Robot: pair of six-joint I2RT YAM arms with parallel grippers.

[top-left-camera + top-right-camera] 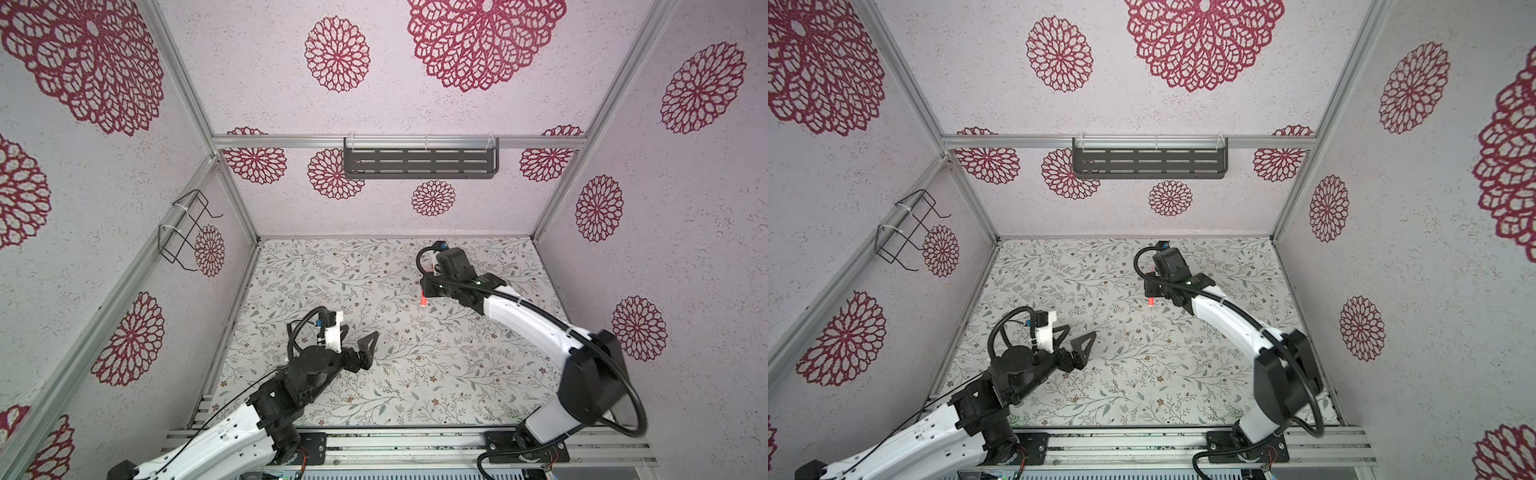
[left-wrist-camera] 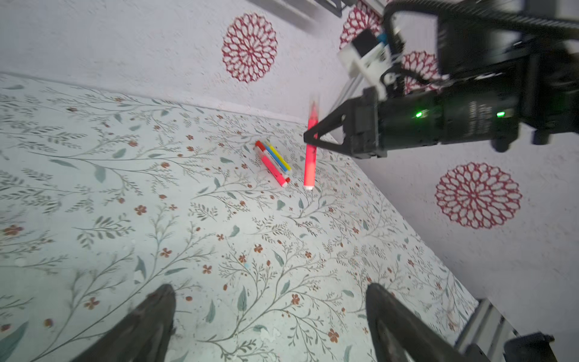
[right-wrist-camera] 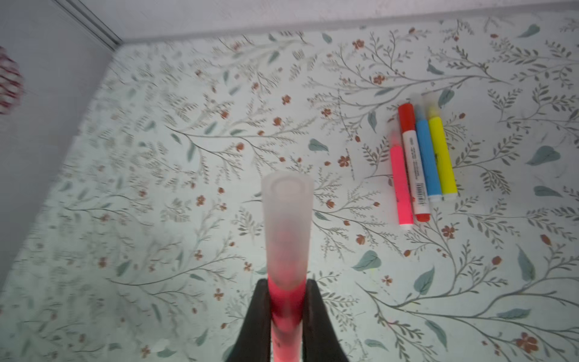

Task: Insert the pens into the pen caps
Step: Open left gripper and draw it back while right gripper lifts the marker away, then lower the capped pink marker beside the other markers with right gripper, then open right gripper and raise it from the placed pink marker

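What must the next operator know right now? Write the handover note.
Left gripper: jaws open, empty, above the table.
Right gripper: shut on a pink pen with a clear cap on its end.
On the table, side by side: second pink pen, white pen with red cap, blue pen, yellow pen.
Done: held pen and white pen capped.
Left: set the held pen down. The other three look capped in clear, but it is too blurred to tell, so check them.

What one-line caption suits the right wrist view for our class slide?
Right gripper clamps a capped pink pen over the floral table; four more pens lie side by side.
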